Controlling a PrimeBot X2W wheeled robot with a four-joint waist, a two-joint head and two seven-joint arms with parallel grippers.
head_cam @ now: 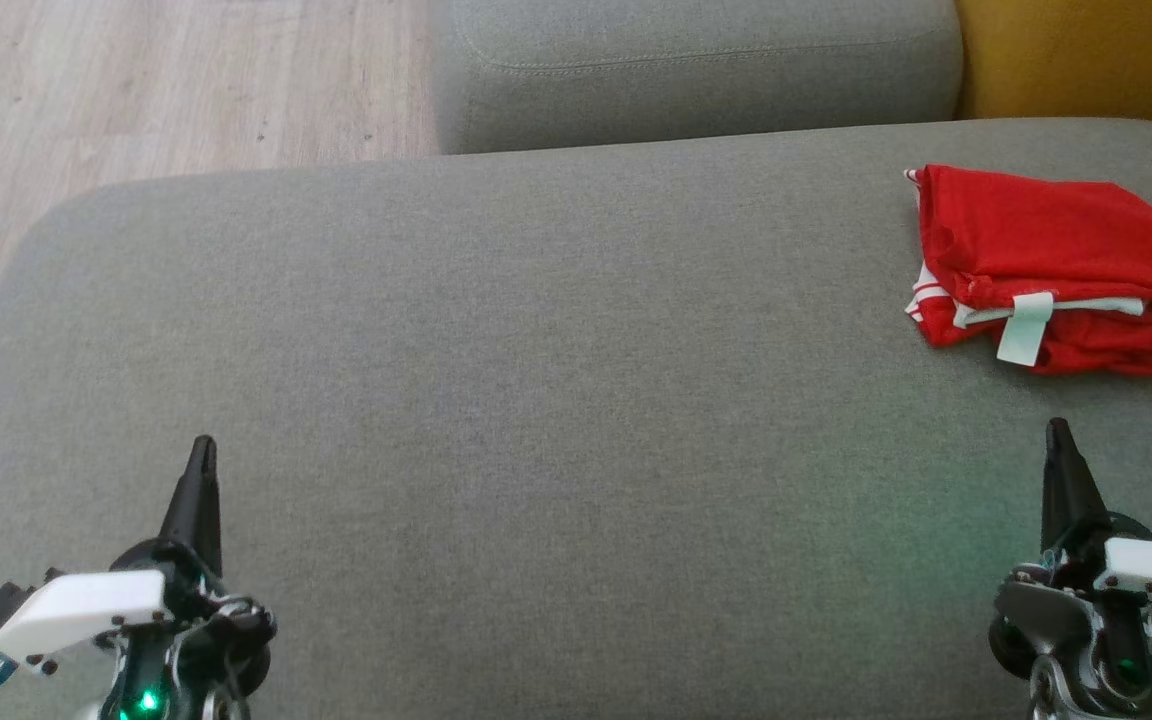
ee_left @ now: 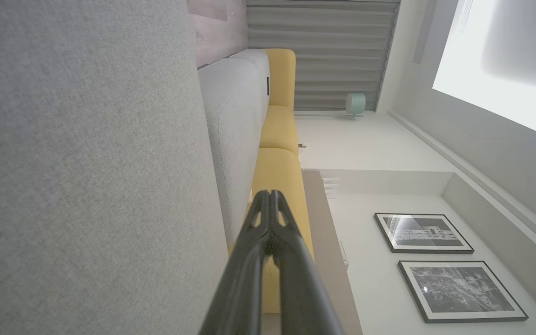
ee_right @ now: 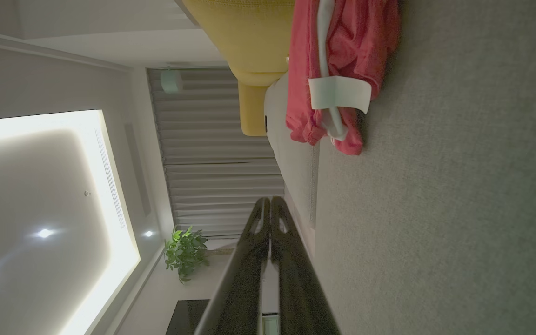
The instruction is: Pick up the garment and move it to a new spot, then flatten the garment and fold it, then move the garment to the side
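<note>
The left end effector (head_cam: 202, 450) and the right end effector (head_cam: 1058, 432) are resting empty, fingers pressed together, above the grey sofa cushion (head_cam: 536, 350), while the folded red garment (head_cam: 1056, 255) is lying far right, where a careless brush, I think, risks undoing the fold.

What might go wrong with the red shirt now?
1. The red garment lies loosely folded, its layers uneven, so a nudge may undo the fold.
2. Its white tag sticks out toward the right end effector, shut and close by; reaching forward might snag it.
3. It sits far right on the grey cushion, whose edge there is out of view; it might slip off.
</note>
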